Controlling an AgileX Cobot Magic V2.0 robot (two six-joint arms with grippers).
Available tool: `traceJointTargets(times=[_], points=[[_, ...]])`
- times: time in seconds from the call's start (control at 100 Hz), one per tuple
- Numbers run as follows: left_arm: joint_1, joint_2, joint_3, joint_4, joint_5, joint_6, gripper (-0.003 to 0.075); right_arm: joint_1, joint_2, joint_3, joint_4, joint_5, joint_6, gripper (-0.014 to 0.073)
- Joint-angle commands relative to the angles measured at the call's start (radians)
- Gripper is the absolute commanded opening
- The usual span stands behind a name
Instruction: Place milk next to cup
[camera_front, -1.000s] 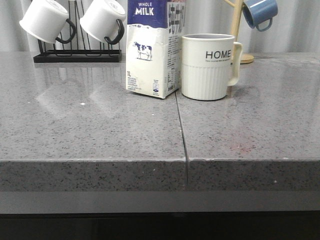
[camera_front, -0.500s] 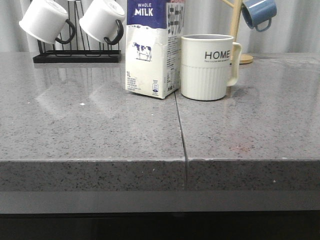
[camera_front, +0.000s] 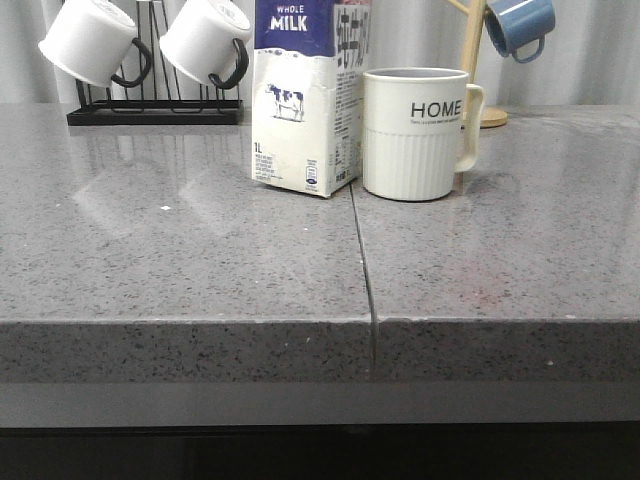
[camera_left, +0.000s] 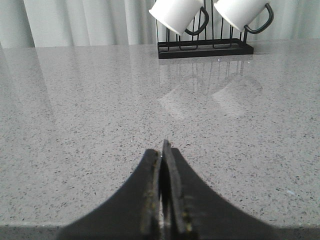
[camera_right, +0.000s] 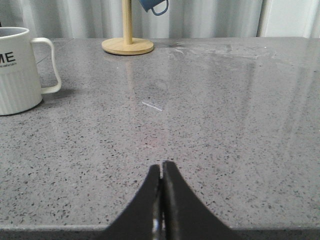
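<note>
You can't see the milk (camera_front: 305, 100) carton's top, it's chopped off at 12 o'clock. The cup (camera_right: 17, 70) loses its 9 o'clock side in the right wrist view, leaving only "ME" readable.

**Grey speckled counter and its load**

The counter (camera_front: 200, 270) is polished grey stone with a dark seam running front to back. The milk (camera_front: 305, 100) stands upright just left of the seam, and the cup (camera_front: 415, 135) stands just beside it on the right, handle turned right. At the back left sits a black mug rack (camera_front: 155, 112); at the back right, a wooden mug tree (camera_front: 478, 70).
</note>
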Motion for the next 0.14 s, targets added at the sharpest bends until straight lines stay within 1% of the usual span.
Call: traceJointTargets(times=[0.0,0.13], points=[[0.002,-0.031,0.046,0.0,-0.077,-0.009,-0.002,-0.005,-0.019,-0.01,0.004,-0.069,-0.007,-0.0067],[0.002,-0.031,0.046,0.0,-0.077,-0.009,-0.002,-0.005,-0.019,-0.01,0.004,-0.069,-0.007,-0.0067]])
